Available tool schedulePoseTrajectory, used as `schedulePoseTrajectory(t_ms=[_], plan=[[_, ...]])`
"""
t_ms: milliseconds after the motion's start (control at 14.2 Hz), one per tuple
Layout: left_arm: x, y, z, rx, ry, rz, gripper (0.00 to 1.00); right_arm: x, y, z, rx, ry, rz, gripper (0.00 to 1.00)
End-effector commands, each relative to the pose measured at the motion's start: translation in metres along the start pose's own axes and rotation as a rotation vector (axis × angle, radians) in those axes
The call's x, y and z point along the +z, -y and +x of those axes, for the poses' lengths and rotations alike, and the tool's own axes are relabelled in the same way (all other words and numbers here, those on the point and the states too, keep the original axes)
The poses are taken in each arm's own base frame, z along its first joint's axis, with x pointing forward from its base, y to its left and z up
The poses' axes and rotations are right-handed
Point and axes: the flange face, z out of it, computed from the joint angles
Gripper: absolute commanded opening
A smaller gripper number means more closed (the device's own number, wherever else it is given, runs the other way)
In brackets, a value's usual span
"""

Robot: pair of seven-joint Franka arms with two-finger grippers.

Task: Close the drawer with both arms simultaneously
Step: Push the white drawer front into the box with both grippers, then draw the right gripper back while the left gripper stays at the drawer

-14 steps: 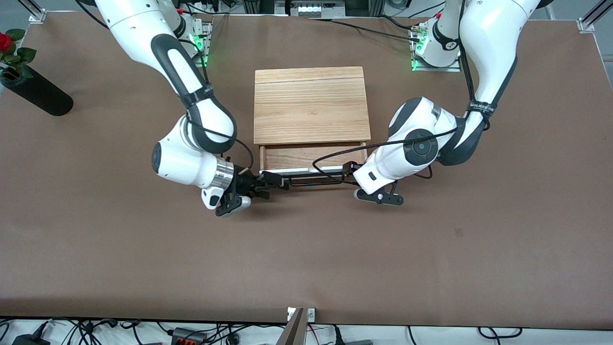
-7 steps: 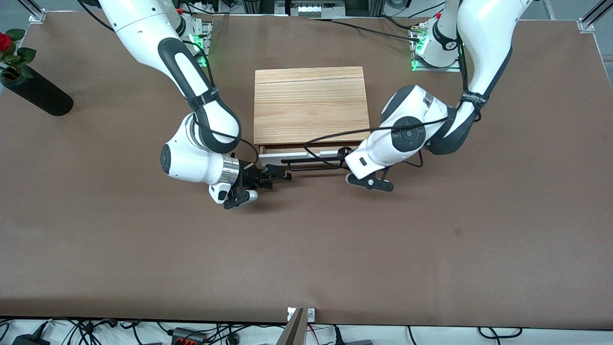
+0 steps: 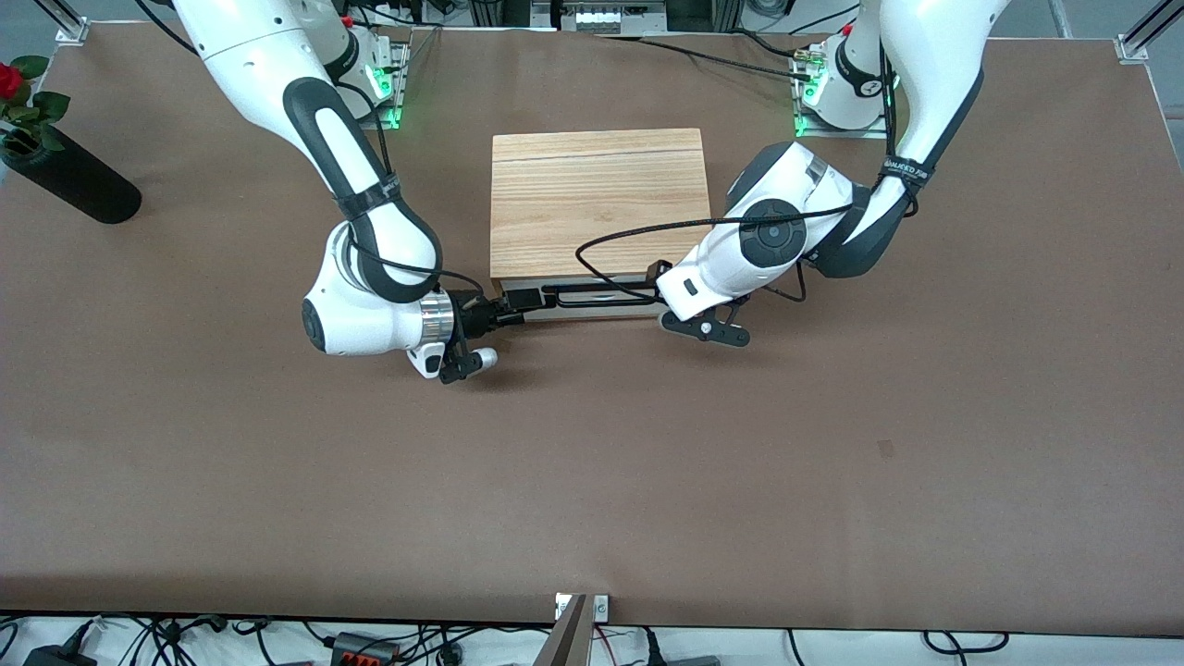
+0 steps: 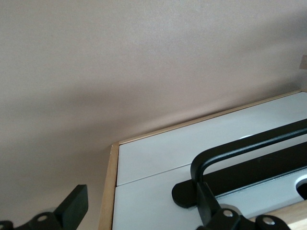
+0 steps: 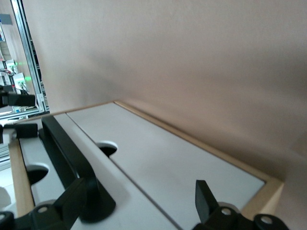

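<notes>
The drawer (image 3: 592, 311) sits pushed into the light-wood box (image 3: 599, 203), and only a thin strip of its white front shows under the top. Its black bar handle (image 3: 601, 294) faces the front camera. My right gripper (image 3: 521, 299) is open at the handle's end toward the right arm. My left gripper (image 3: 653, 287) is open at the other end. In the left wrist view the drawer front (image 4: 153, 196) lies between the open gripper (image 4: 141, 208), with one finger beside the handle (image 4: 249, 143) post. In the right wrist view the gripper (image 5: 139, 199) is open over the front (image 5: 112, 184), with one finger beside the handle (image 5: 62, 143) post.
A black vase (image 3: 74, 183) holding a red rose lies near the table edge at the right arm's end. A camera post (image 3: 573, 629) stands at the table edge nearest the front camera. Brown table (image 3: 592, 481) stretches between the box and that edge.
The drawer has slid into the box, and its wooden tray no longer shows. Both grippers have moved with the handle toward the bases.
</notes>
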Motion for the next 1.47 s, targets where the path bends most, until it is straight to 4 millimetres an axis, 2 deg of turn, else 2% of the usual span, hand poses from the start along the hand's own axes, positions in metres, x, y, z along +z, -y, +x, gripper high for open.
schedulePoseTrajectory(t_ms=[0,140,351,491,561,702,842,1053,1263,1333,1404], plan=[[-0.008,0.006,-0.013,0.001,-0.006,0.031,1.0,-0.007,0.006,-0.016,-0.012,0.007,0.016,1.0],[-0.016,0.007,-0.007,-0.007,-0.027,0.018,1.0,-0.008,0.005,-0.016,-0.011,0.005,0.016,1.0],[-0.04,0.014,0.007,-0.015,-0.074,-0.001,1.0,-0.007,0.006,-0.016,-0.01,0.007,0.016,1.0],[-0.049,0.015,0.013,-0.018,-0.091,-0.011,1.0,-0.016,0.01,-0.011,-0.023,-0.005,0.006,1.0],[-0.048,0.015,0.013,-0.018,-0.089,-0.011,1.0,-0.03,0.018,-0.007,-0.054,-0.023,-0.035,1.0],[-0.048,0.015,0.013,-0.017,-0.09,-0.01,1.0,-0.078,0.029,0.013,-0.137,-0.049,-0.186,1.0],[-0.044,0.017,0.014,-0.02,-0.083,-0.009,1.0,-0.111,0.032,0.02,-0.14,-0.037,-0.238,1.0],[-0.044,0.017,0.014,-0.02,-0.083,-0.009,1.0,-0.169,0.025,0.026,-0.152,-0.018,-0.383,1.0],[-0.044,0.017,0.014,-0.02,-0.083,-0.009,1.0,-0.195,0.018,0.019,-0.152,0.017,-0.477,1.0],[-0.044,0.017,0.014,-0.02,-0.083,-0.009,1.0,-0.207,0.021,0.017,-0.162,0.017,-0.512,1.0],[-0.044,0.016,0.014,-0.018,-0.082,-0.01,1.0,-0.209,0.021,0.014,-0.164,0.038,-0.538,1.0]])
